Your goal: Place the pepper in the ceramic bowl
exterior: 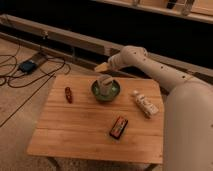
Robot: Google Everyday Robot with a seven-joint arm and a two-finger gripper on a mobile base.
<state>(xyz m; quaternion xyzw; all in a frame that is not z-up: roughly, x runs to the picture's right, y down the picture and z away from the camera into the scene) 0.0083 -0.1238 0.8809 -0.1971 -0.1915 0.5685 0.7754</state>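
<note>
Pincer spread over glossy green bowl, slim red pepper apart

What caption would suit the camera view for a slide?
The gripper hovers open over the ceramic bowl on the wooden table, while the pepper lies apart, not yet picked up.

Matt wood-plank table; glossy green ceramic bowl; pale matt pincer above bowl.

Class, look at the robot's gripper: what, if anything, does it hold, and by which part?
Nothing. The gripper hangs open over the ceramic bowl, while the pepper lies apart on the table.
</note>
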